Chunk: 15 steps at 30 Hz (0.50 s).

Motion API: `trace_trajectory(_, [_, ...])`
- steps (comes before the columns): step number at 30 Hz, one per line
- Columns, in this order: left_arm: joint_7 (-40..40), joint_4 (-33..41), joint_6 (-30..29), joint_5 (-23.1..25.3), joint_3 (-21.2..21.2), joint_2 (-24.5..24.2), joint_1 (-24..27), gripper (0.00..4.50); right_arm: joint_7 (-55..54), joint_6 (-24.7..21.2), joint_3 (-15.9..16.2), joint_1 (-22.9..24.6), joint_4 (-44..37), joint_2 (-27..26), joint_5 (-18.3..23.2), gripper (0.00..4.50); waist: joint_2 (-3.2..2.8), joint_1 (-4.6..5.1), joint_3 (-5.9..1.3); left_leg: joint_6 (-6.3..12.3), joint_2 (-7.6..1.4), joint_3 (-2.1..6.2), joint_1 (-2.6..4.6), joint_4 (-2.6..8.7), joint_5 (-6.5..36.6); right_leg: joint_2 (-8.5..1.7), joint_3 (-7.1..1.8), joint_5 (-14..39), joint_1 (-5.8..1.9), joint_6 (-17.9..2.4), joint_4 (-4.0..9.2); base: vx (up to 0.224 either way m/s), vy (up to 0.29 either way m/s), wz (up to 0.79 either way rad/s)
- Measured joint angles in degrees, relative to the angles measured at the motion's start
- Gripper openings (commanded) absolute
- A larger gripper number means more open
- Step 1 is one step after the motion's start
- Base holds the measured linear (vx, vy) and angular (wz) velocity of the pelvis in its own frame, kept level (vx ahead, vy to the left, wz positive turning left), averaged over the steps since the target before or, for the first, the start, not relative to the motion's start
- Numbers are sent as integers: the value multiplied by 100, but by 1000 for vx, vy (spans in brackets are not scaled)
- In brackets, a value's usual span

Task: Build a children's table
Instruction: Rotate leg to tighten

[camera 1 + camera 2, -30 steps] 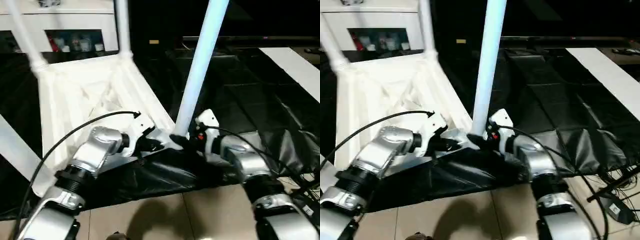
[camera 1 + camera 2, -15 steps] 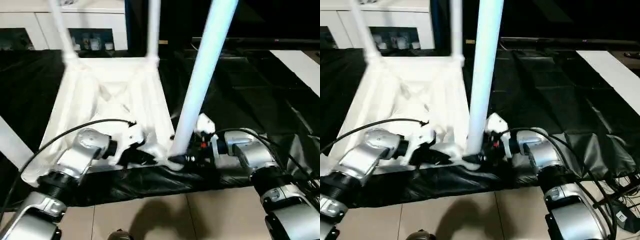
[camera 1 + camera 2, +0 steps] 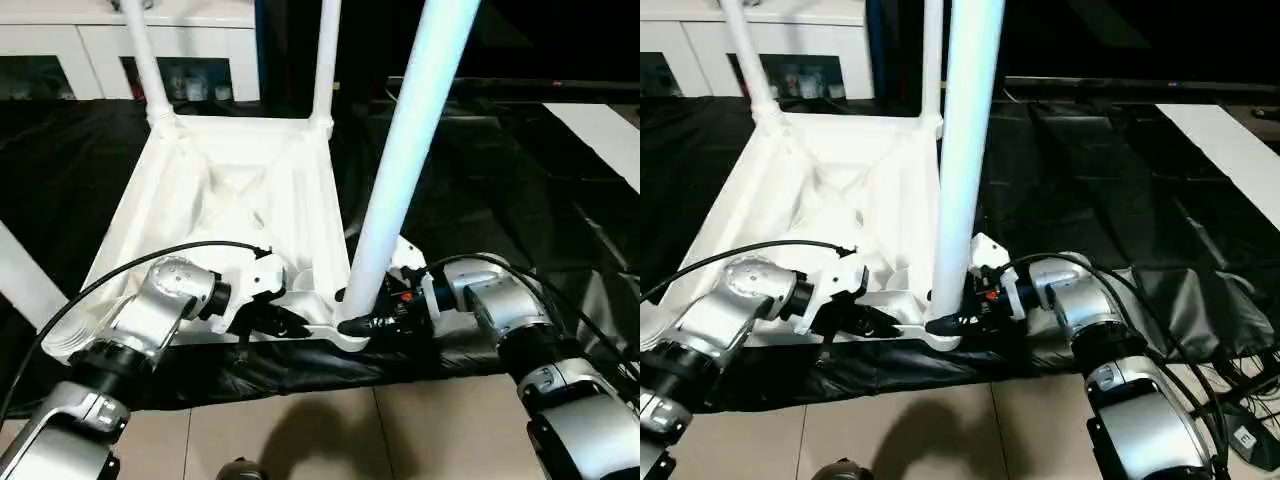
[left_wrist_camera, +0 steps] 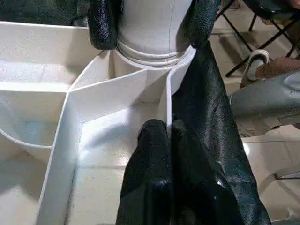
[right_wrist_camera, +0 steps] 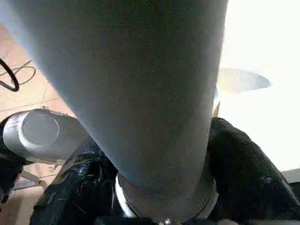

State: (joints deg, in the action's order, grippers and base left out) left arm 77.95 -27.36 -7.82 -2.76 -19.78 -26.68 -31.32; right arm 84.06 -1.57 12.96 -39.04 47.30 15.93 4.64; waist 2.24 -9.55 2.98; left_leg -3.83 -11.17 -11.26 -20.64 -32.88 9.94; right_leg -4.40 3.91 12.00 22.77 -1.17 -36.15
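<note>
The children's table (image 3: 235, 215) lies upside down on the black floor sheet (image 3: 520, 190), near its front edge. The right gripper (image 3: 372, 318) clasps the near-right leg (image 3: 400, 170) at its socket; the left gripper (image 4: 161, 140) pinches a rib beside it, fingers together. Light, stiff, slick plastic — best gripped low, at the socket.

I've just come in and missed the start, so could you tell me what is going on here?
The robot is building a white children's table, which lies upside down on black sheeting. The right gripper has its fingers round the base of the near leg, which stands in its corner socket. The left gripper is shut on a rib wall by that corner. Two far legs stand upright.
</note>
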Motion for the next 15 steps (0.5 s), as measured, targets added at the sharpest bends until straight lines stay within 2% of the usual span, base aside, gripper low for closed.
trace_trajectory(6, [-10, -56, -155, -1, 6, 93, -58, 0, 11, -106, -31, 57, -95, -1, 11, 247, -3, -26, -2, 0, 0, 0, 0, -3, 0, 0, 0, 0, -2, 0, 0, 0, 0, 0])
trace_trajectory(9, [-142, -119, -348, 29, 44, 196, -102, 0, -182, -179, -248, 156, -102, -36, 59, 247, -11, -29, -4, 0, 0, 0, 5, -9, 0, -2, -2, -1, -9, -1, -4, 0, 0, 0])
trace_trajectory(13, [-820, -266, -597, 160, 185, 390, -211, 0, -1294, -246, -615, 239, 18, -299, 97, 247, -10, 47, -4, -13, -2, 1, 47, -9, -8, -2, -3, -11, -35, -6, -10, 0, 0, 0])
trace_trajectory(15, [-1305, -324, -764, 268, 288, 575, -217, 0, -2201, -268, -884, 327, 47, -561, 137, 242, -4, 150, -6, -15, -3, 5, 83, -8, -8, -2, -3, 8, -63, 26, -7, 0, 0, 0])
